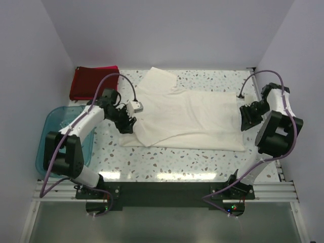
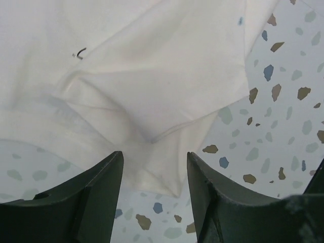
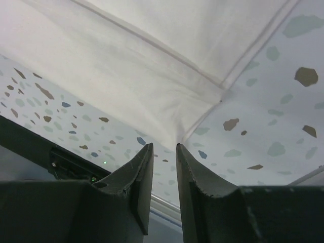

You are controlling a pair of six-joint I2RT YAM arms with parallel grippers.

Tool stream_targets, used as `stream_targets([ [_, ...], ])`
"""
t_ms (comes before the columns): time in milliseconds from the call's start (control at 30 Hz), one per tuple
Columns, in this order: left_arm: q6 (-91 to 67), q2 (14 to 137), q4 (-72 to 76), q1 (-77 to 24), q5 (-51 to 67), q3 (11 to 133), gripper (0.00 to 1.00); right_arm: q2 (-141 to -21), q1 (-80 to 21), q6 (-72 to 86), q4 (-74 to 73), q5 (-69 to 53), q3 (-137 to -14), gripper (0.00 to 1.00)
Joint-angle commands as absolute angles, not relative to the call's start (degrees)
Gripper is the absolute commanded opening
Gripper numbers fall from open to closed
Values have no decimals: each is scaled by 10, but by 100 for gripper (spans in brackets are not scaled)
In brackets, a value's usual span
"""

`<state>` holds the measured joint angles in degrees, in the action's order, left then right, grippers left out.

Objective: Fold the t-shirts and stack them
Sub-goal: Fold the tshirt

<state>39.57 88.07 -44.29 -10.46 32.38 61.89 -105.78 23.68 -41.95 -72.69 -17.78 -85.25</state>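
No lettering, label, brand, number or sign can be read in any of the three views. The one mark of any kind is a tiny dark curved fleck (image 2: 79, 52) on the cream-white cloth t-shirt (image 2: 152, 76). It sits at about ten o'clock in the left wrist view and is too small to make out as a letter or symbol.
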Motion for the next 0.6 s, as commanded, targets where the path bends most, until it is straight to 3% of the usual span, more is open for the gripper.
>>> stream_targets([
  [0,529,832,-405,-138,342,591,60,-1049,204,-409,-735,-212,-853,28],
  [200,848,774,-392,-146,378,519,68,-1052,161,-391,-701,-209,-812,26],
  [567,1007,825,-316,-173,380,495,71,-1056,149,-370,-661,-191,-754,22],
])
